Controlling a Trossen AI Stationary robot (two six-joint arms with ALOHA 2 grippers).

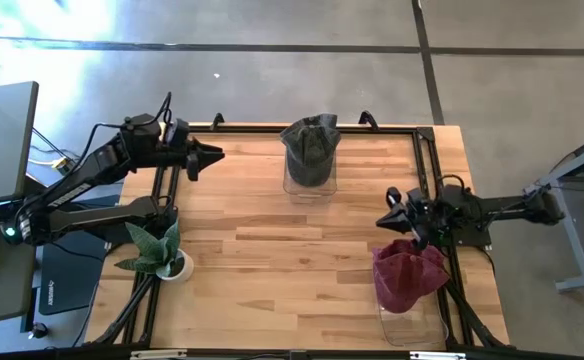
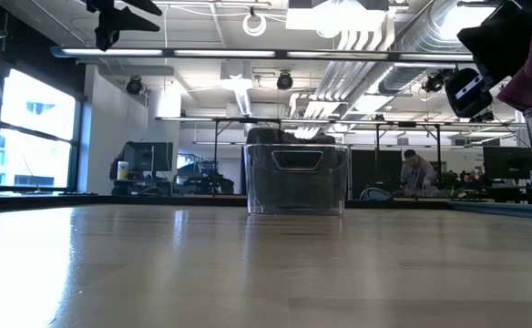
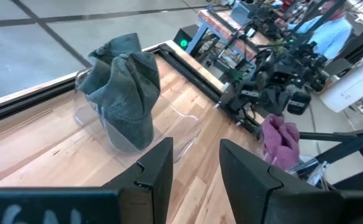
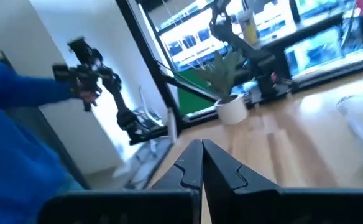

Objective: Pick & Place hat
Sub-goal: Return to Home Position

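Flagging the chief hazard, as a judgement: snagging the red cap [image 1: 409, 272], bulging above the rim of the bottom transparent bin [image 1: 412, 322] and lying just beside the right pincer [image 1: 383, 218]. Sweeping low toward home risking catching the fabric, dragging it out, or nudging the bin off the near right corner of the worktop [image 1: 272, 250]. Showing the right pincer hovering over the worktop, fingers pressed together, gripping nothing. Showing the left pincer [image 1: 217, 155] hanging at the far left corner, fingers spread, empty, well apart from the black cap [image 1: 310, 145]. Showing that cap sitting draped in the top transparent bin [image 1: 309, 186] at the far middle edge.
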